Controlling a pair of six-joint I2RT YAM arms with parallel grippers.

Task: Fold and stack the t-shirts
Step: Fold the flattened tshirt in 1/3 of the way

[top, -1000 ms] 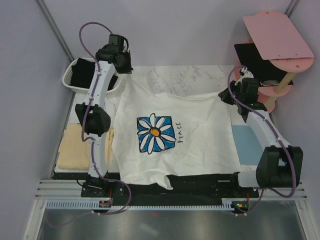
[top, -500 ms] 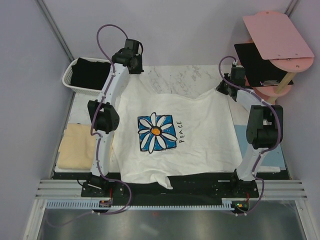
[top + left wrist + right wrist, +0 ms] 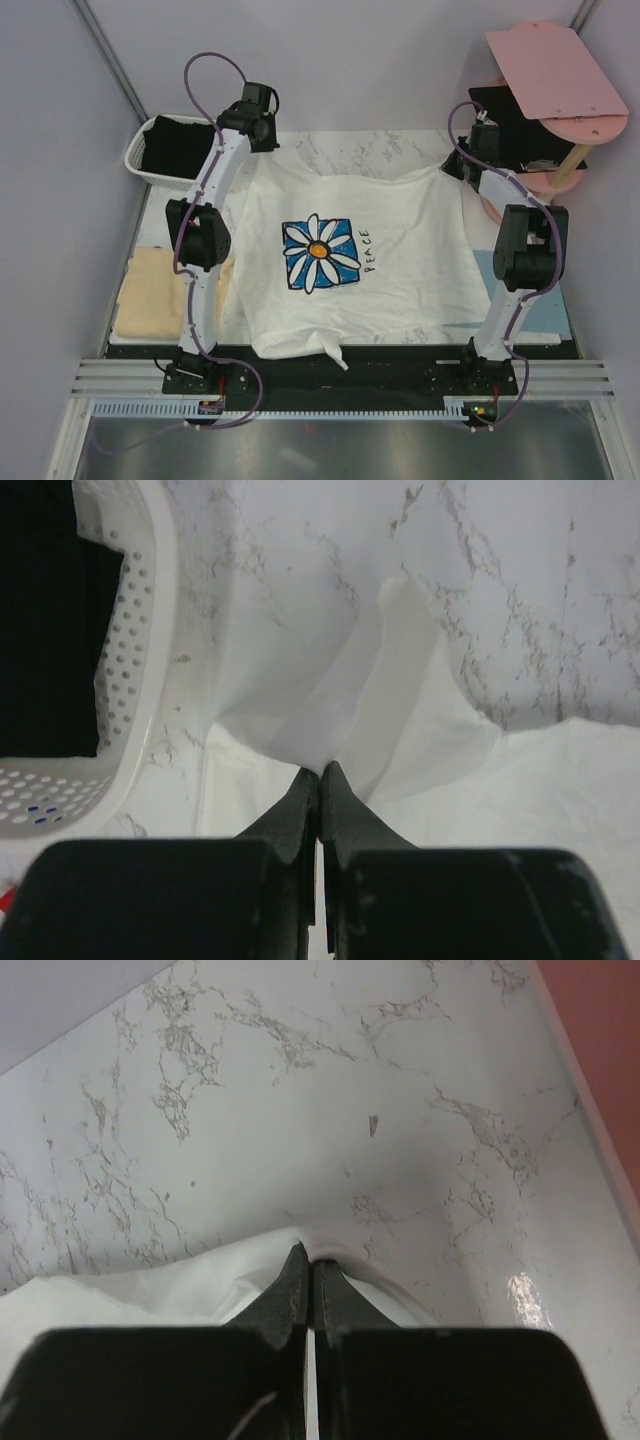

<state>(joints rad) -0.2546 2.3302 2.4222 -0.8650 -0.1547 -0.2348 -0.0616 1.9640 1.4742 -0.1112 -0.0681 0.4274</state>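
1. Writing: the white t-shirt [image 3: 350,260] carries a white daisy on a blue square [image 3: 320,250]. Beside it the word "PEACE" [image 3: 369,249] runs sideways, on the right gripper's side of the flower. No other text legible.
2. Left gripper [image 3: 320,775]: jaws pressed together, pinching a bunched corner of the white t-shirt at the tips. The cloth fans out ahead of the fingers over the marble table [image 3: 500,600].
3. Right gripper [image 3: 308,1260]: jaws closed tight on the shirt's edge, with a thin fold of white cloth caught at the tips and marble beyond.
4. The shirt lies spread print-up between the two grippers. Its far edge sags from one to the other.
5. White basket [image 3: 135,680] sits just outboard of the left gripper, with the black t-shirt [image 3: 180,148] inside.
6. Pale yellow t-shirt [image 3: 150,290] lies flat, well behind the left gripper, beside that arm's base.
7. Pink stand [image 3: 550,65] with black clipboard [image 3: 510,120] is just outboard of the right gripper.
8. Change over the last second: the far edge sagged and rippled between the grippers, and now it still sags. The print has shifted slightly toward the right arm. The right arm's elbow, earlier swung out low, now stands upright.
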